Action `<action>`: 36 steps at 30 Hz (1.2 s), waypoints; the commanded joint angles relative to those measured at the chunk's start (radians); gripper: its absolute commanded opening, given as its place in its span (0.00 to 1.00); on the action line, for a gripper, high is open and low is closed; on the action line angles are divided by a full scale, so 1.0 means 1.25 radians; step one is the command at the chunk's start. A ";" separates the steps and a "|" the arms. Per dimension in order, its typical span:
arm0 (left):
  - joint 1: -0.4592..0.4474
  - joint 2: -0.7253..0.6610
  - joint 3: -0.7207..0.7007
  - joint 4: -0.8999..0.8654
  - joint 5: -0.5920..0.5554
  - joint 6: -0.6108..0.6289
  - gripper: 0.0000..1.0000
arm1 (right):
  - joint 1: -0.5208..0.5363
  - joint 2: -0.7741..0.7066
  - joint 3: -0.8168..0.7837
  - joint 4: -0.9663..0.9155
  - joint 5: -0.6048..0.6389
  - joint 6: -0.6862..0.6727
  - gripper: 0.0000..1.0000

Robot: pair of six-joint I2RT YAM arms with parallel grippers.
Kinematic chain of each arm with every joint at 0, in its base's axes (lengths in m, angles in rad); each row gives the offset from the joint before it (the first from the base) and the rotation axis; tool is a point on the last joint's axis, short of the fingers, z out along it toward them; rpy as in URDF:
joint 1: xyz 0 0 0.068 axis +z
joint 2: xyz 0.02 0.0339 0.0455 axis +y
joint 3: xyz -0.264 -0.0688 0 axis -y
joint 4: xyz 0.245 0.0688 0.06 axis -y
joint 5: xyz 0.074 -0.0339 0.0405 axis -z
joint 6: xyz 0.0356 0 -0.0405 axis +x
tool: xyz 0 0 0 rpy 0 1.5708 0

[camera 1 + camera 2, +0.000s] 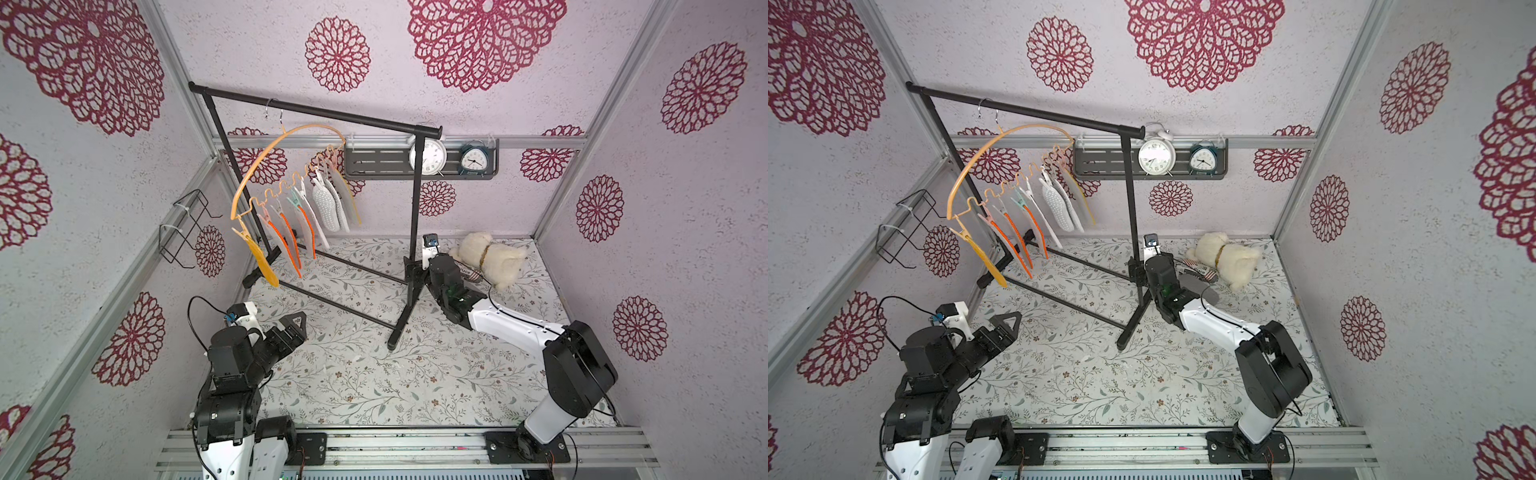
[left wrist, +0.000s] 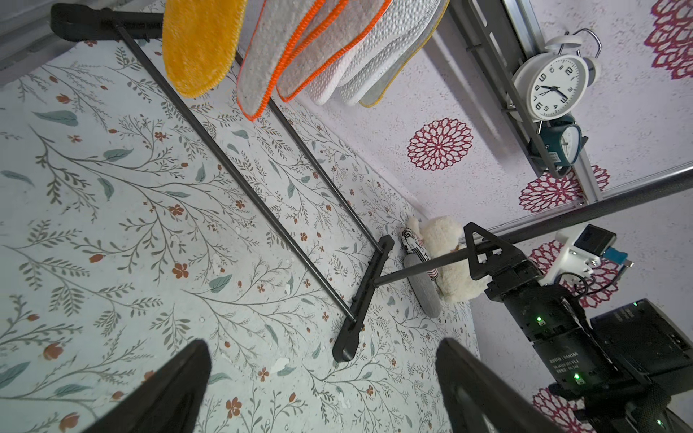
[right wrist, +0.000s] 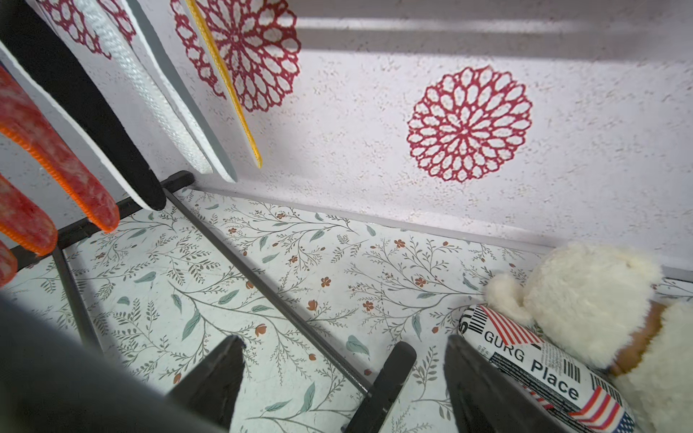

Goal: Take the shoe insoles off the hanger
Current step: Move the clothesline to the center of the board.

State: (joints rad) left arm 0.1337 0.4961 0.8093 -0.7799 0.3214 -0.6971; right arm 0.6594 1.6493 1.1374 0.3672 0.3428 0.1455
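The left hand (image 1: 296, 323) hovers well above the counter (image 1: 374, 382). Its fingers stand wide apart and there is nothing between them. Its wrist camera looks up at the free ends of the shoe insoles (image 2: 285, 48), so I judge that this hand is below the row and near its closer end. The right hand (image 3: 343, 339) is also spread and empty. It is beside the upright of the black garment rack (image 1: 316, 110), and the foot (image 3: 390, 371) of the rack shows under the gap between its fingers, apparently not touched. All the insoles hang on the hanger (image 1: 309, 126), which is hooked over the top bar of the rack, toward the end on the left arm's side. Each insole is pinched at one end by one of the clothespins (image 1: 297, 198), so it hangs down freely in a row and can probably be pulled downward out of its pin. No insole lies on the counter. A white plush toy (image 1: 494, 257) and a printed pouch (image 3: 532, 363) lie just beside the right hand; they seem to be only clutter.
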 commanded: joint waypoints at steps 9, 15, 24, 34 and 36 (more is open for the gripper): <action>0.001 -0.021 0.075 -0.108 -0.027 0.093 0.97 | -0.139 -0.030 0.016 0.024 -0.045 -0.048 0.85; 0.002 -0.029 0.077 -0.108 -0.035 0.090 0.97 | -0.183 -0.043 -0.009 0.062 -0.080 -0.101 0.86; 0.002 -0.016 0.098 -0.134 -0.101 0.111 0.97 | -0.264 -0.079 -0.052 0.078 -0.114 -0.109 0.87; 0.002 0.019 0.095 -0.079 -0.112 0.102 0.97 | -0.341 -0.091 -0.074 0.099 -0.151 -0.103 0.87; 0.002 0.024 0.095 -0.072 -0.111 0.110 0.97 | -0.359 -0.087 -0.068 0.097 -0.164 -0.098 0.88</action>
State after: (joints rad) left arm 0.1337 0.5175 0.9192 -0.9073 0.1917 -0.5758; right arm 0.2584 1.5929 1.0428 0.4530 0.1295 0.0189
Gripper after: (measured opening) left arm 0.973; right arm 0.875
